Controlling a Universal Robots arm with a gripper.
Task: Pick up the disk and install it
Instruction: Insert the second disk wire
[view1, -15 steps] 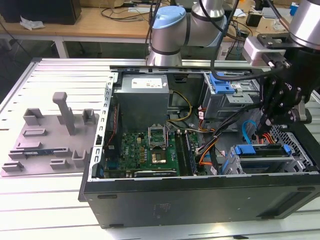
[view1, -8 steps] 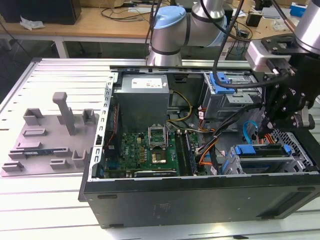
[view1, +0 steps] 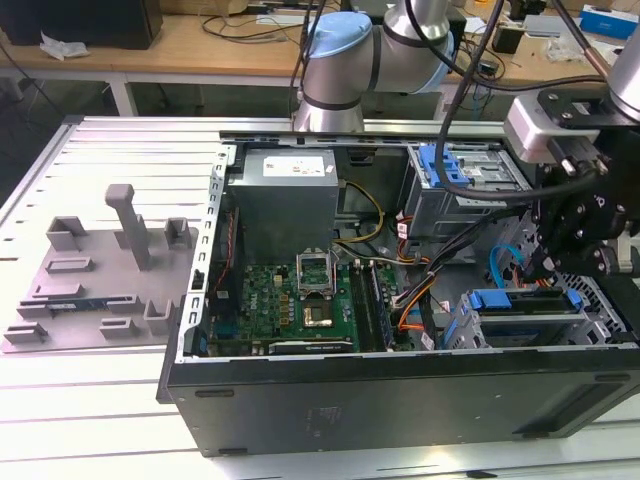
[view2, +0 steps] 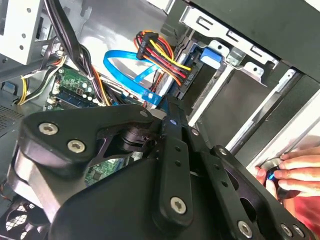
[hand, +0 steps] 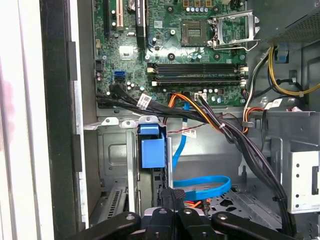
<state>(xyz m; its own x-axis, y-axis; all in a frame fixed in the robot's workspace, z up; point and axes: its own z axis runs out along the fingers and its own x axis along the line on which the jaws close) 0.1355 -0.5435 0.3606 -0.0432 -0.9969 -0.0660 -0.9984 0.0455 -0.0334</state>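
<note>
You can see the gripper (view1: 545, 262) hanging just above the disk (view1: 528, 318), which sits in its metal bay (view1: 455, 330) at the case's corner on the exterior view's right. You cannot tell if its fingers are spread or pressed together. Cables (hand: 235, 135) crowd one side, and the case wall (view1: 400, 395) is near.

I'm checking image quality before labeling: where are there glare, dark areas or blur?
Exterior view: even light, case front panel dark. Second wrist view: the gripper body close up, dark and soft; a hand at the edge is overexposed. First wrist view: motherboard sharp; a washed-out pale band runs beside the case wall.
</note>
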